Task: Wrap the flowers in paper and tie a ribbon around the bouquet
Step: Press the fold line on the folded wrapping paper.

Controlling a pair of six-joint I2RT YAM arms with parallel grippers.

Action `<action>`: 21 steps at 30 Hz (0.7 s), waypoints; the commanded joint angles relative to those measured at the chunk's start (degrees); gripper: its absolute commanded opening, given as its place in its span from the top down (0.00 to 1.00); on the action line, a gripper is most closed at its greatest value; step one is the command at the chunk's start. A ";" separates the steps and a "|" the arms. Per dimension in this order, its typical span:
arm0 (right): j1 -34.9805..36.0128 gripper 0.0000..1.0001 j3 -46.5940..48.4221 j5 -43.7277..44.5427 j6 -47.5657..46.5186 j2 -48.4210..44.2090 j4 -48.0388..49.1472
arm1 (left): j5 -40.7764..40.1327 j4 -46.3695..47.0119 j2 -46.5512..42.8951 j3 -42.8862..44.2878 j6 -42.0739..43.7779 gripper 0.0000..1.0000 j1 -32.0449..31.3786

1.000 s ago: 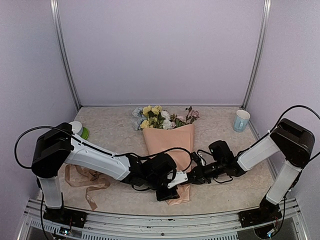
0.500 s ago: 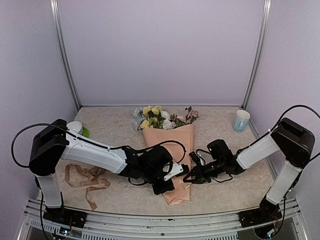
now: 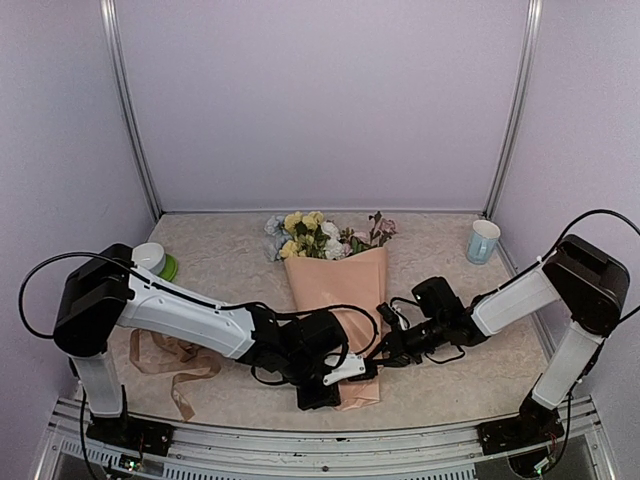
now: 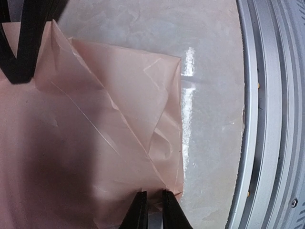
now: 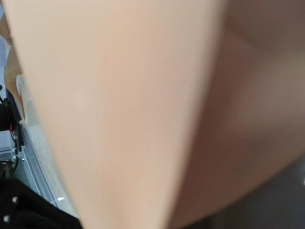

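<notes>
Barely parted, left pincer [image 4: 152,202] over paper [image 4: 95,143] corner near table [image 4: 209,143] edge, right pincer [image 3: 385,348] shut beside paper's flank

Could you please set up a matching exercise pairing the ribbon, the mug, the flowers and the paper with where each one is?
1 ribbon
2 mug
3 flowers
4 paper

A far right corner
B loose on the left of the table
C rolled into a cone, mid-table
D poking from the cone's far end

Pairs: 1-B, 2-A, 3-D, 4-C
</notes>
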 commanded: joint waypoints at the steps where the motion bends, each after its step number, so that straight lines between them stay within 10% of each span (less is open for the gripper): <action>1: 0.31 1.00 0.82 2.34 -1.32 -0.51 -1.99 | 1.66 -1.04 -4.34 -0.92 -1.54 0.86 2.65; 10: 0.31 1.00 2.41 3.04 -3.09 -0.20 -5.22 | 8.93 10.58 0.22 -0.03 -14.32 0.83 16.28; 21: 0.31 1.00 1.46 3.65 -3.12 -1.68 -6.62 | -2.74 15.59 0.96 -4.51 -27.84 0.86 31.62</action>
